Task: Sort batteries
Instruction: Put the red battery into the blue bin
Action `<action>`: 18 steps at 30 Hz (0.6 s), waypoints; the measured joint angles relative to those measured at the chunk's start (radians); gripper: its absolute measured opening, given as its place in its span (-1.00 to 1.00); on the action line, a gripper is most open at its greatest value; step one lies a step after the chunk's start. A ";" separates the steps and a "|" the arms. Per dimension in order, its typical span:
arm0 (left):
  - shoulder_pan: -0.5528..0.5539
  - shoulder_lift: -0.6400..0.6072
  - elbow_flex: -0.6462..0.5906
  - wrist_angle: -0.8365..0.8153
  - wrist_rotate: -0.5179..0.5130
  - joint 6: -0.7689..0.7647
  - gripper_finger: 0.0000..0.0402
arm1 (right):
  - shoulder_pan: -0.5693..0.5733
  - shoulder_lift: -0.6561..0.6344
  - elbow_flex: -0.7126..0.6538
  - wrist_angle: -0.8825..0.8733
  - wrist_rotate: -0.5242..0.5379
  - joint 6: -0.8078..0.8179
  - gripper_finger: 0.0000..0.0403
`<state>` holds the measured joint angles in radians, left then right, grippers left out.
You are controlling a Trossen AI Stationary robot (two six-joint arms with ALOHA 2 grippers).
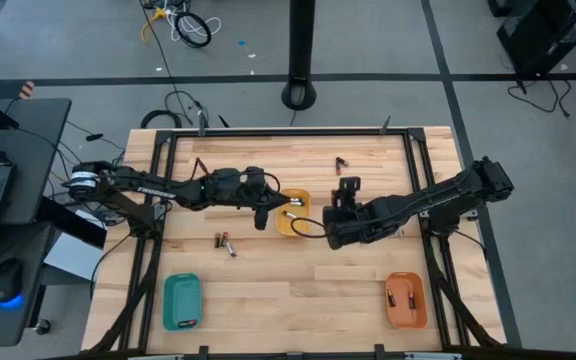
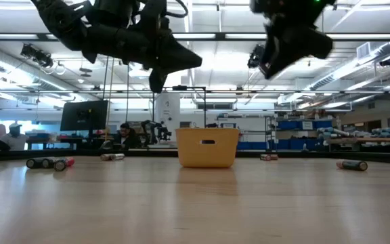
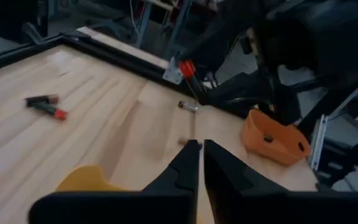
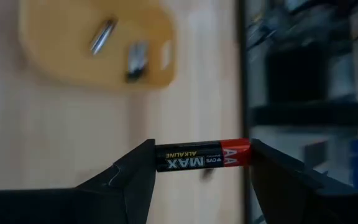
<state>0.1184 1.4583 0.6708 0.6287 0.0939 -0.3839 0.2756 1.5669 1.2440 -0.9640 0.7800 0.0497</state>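
Note:
My right gripper (image 4: 202,163) holds a black AA battery (image 4: 194,156) with a red end, up over the table just right of the yellow tray (image 1: 293,228). Three batteries (image 4: 120,50) lie in that tray. My left gripper (image 3: 201,152) hangs above the tray's left side, fingers all but together and nothing between them. Loose batteries lie on the wood left of the tray (image 1: 226,243) and near the far edge (image 1: 340,161). My right gripper has the battery clamped lengthwise, one finger (image 4: 138,171) on its black end (image 4: 160,158) and the other on its red end (image 4: 244,149). The fingers slant down from the table's right side. The battery lies level between them, lifted clear of the table.
A teal tray (image 1: 182,300) stands near the front left. An orange tray (image 1: 405,298) with batteries in it stands near the front right. A black frame (image 1: 288,131) runs around the wooden top. In the low view more batteries (image 2: 352,165) lie to the right.

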 joint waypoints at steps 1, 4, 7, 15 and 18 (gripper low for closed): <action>0.000 0.010 0.003 0.024 0.001 -0.011 -0.79 | 0.000 0.000 0.012 0.024 0.023 -0.034 0.15; 0.002 0.038 0.030 0.094 0.001 -0.015 -0.66 | 0.000 0.000 0.031 0.119 0.073 -0.157 0.15; 0.002 0.060 0.069 0.094 -0.002 -0.013 -0.51 | 0.000 0.000 0.037 0.203 0.096 -0.249 0.15; 0.002 0.098 0.130 0.094 -0.064 -0.014 -0.12 | 0.000 -0.001 0.046 0.293 0.122 -0.340 0.15; 0.002 0.108 0.141 0.092 -0.068 -0.014 -0.03 | -0.001 -0.001 0.046 0.311 0.122 -0.354 0.15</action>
<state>0.1207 1.5668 0.8122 0.7203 0.0261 -0.3981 0.2744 1.5661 1.2896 -0.6532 0.9022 -0.3046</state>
